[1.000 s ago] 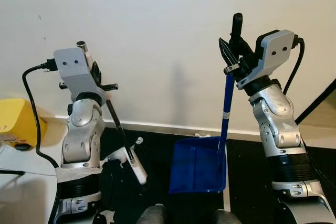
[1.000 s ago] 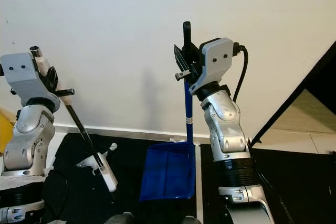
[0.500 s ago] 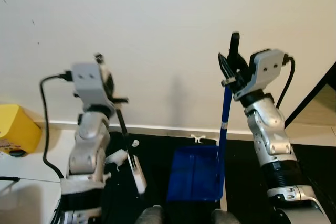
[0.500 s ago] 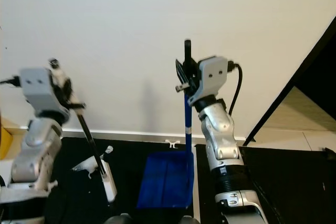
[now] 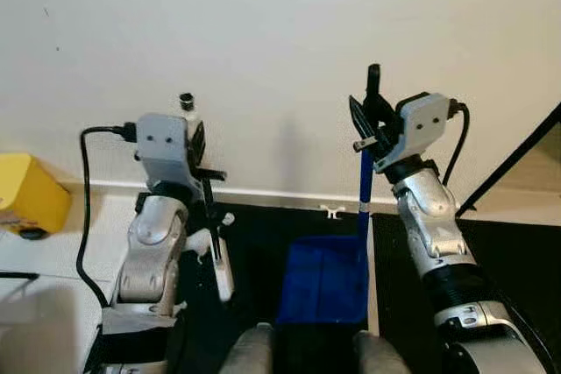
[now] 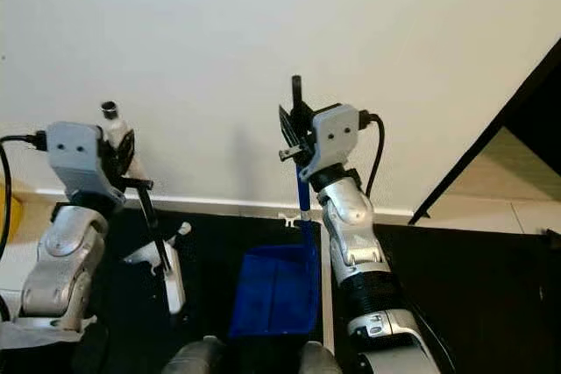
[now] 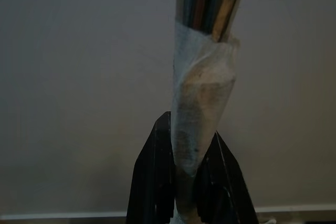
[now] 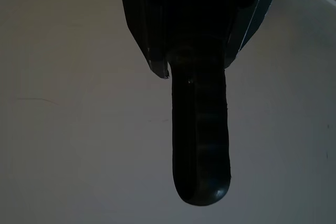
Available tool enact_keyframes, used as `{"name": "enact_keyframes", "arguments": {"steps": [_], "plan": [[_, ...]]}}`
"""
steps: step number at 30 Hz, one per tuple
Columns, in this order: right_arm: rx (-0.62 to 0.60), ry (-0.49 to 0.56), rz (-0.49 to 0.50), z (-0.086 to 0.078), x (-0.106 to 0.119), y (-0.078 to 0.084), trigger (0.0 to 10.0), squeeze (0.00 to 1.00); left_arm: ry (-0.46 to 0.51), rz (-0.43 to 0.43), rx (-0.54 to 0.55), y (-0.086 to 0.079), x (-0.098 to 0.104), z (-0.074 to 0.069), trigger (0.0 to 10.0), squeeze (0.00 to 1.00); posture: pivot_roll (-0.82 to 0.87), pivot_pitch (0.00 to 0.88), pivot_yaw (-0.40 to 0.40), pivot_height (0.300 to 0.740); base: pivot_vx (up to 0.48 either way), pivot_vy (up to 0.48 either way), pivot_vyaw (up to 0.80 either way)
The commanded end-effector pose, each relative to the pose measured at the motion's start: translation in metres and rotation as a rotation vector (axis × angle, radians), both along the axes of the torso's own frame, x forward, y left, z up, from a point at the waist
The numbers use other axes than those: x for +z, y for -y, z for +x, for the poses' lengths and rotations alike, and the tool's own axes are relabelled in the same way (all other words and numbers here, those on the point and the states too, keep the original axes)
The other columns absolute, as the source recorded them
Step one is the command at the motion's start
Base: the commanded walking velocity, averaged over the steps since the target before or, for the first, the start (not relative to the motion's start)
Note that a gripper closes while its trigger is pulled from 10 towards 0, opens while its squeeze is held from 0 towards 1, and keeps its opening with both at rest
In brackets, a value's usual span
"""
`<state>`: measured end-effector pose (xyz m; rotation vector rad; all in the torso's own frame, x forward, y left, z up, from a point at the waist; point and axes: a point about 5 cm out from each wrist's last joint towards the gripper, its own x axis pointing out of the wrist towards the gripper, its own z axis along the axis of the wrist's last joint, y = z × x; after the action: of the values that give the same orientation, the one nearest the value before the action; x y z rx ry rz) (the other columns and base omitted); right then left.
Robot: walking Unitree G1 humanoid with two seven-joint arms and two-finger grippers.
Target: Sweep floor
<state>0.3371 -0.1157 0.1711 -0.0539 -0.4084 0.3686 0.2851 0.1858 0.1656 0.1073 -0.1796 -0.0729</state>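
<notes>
The left gripper (image 5: 200, 142) is closed tight on the broom (image 5: 213, 234), whose white head sits on the black floor (image 5: 263, 243) on the left. The right gripper (image 5: 368, 116) squeezes the blue dustpan (image 5: 323, 279) handle, pan down near the middle. The robot's body does not hide the pan's near edge. No writing can be read.

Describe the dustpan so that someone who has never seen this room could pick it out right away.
Find the white wall ahead and the dark floor mat at its foot. On that mat stands the blue plastic dustpan, its long blue handle rising to a black grip clamped in the right gripper. Unlike the slim white broom head beside it, held by the left gripper, it is a wide blue scoop.
</notes>
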Motion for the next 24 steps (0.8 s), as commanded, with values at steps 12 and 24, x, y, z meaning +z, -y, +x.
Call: {"name": "enact_keyframes", "arguments": {"steps": [12, 24], "plan": [[-0.032, -0.007, 0.079, 0.006, 0.0, 0.004, 10.0, 0.0, -0.134, -0.105, 0.003, 0.022, -0.021, -0.014, 10.0, 0.0, 0.15, 0.134, 0.023, 0.74, 0.0, 0.0, 0.0], [-0.04, -0.006, 0.083, 0.005, -0.002, 0.006, 10.0, 0.0, -0.133, -0.103, 0.013, 0.022, -0.015, -0.009, 10.0, 0.0, 0.14, 0.131, 0.026, 0.74, 0.0, 0.087, 0.0]]}}
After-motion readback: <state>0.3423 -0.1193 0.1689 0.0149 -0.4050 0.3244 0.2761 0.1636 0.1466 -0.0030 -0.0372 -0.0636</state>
